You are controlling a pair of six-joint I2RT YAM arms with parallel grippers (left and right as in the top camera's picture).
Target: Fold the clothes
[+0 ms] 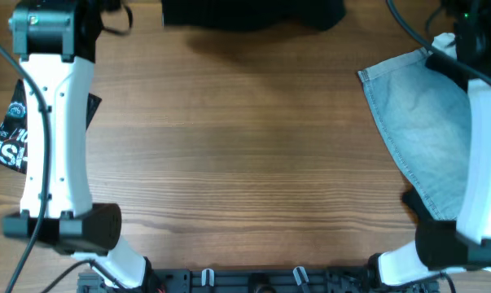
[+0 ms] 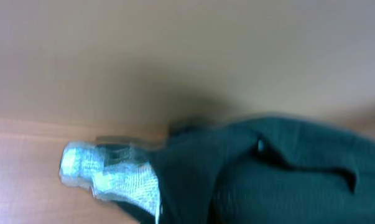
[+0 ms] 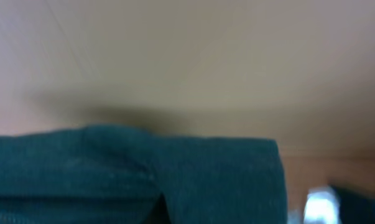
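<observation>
A wooden table (image 1: 245,163) with light brown grain running left to right fills most of the overhead view. At the far left edge of that frame, about mid-height, lies a flat black piece with white printed lettering (image 1: 5,134) and a round white emblem; whether it is cloth or packaging cannot be told. Along the bottom edge, at centre, runs a black rail (image 1: 253,281) with two small white clips (image 1: 206,277) on it. In both wrist views the tabletop (image 2: 175,50) (image 3: 187,50) shows only as a blurred brown surface below a beige backdrop.
</observation>
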